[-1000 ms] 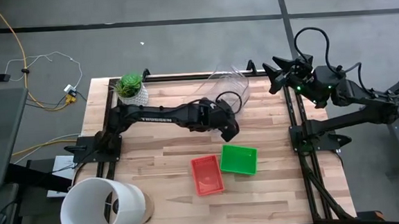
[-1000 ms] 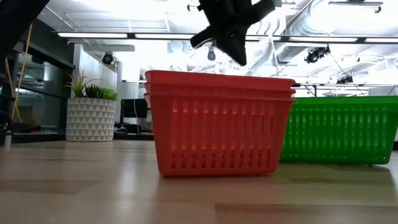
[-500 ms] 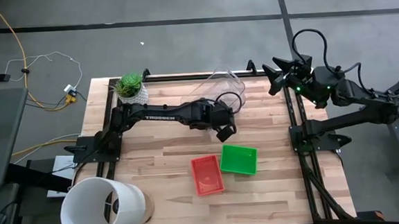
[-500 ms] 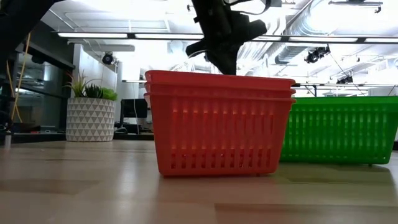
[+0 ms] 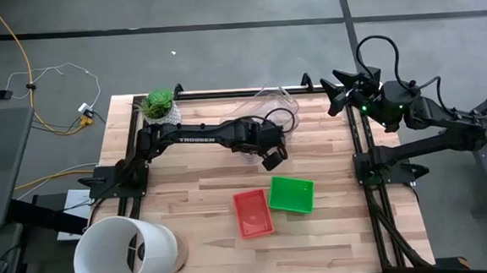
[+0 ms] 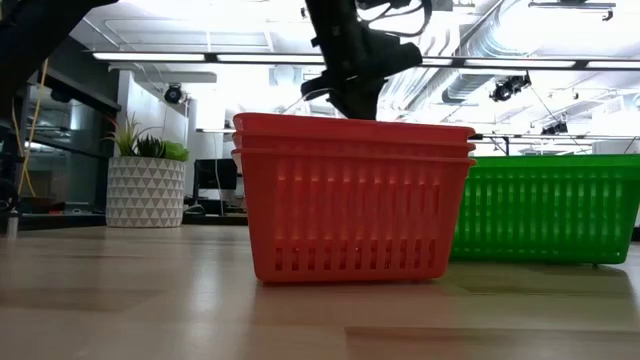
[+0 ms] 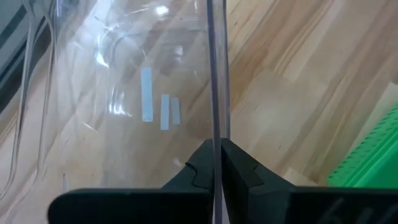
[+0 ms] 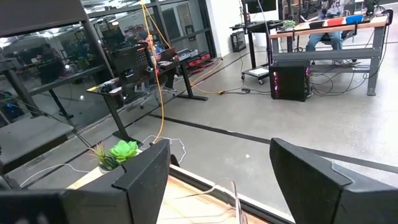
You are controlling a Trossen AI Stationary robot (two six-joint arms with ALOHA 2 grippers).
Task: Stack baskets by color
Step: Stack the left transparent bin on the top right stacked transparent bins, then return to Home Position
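Observation:
A stack of red baskets [image 5: 253,212] stands on the table's near middle, with a green basket [image 5: 291,194] right beside it; the low view shows the red stack [image 6: 350,200] in front and the green basket [image 6: 545,205] behind it. My left gripper [image 5: 272,159] hangs just beyond them, shut on a clear plastic bin [image 5: 274,109] that reaches toward the far edge. My right gripper [image 5: 336,93] waits open and raised at the table's far right corner, and its wrist view shows nothing between the fingers [image 8: 143,180]. My left gripper pinches a thin clear edge of the bin's wall [image 7: 216,134] between its two fingers, the edge running straight out from between them. The fingers slant down from the table's left. I cannot tell whether the bin rests on the table.
A big white bucket [image 5: 124,254] lies at the near left corner. A potted plant [image 5: 160,108] stands at the far left corner. Bare wood [image 5: 351,231] lies near and right of the baskets.
My left gripper, still shut on the clear bin, has drawn back a little toward the table's left, sunk slightly and turned at the wrist. The bin has shifted with it. The baskets have stayed where they were.

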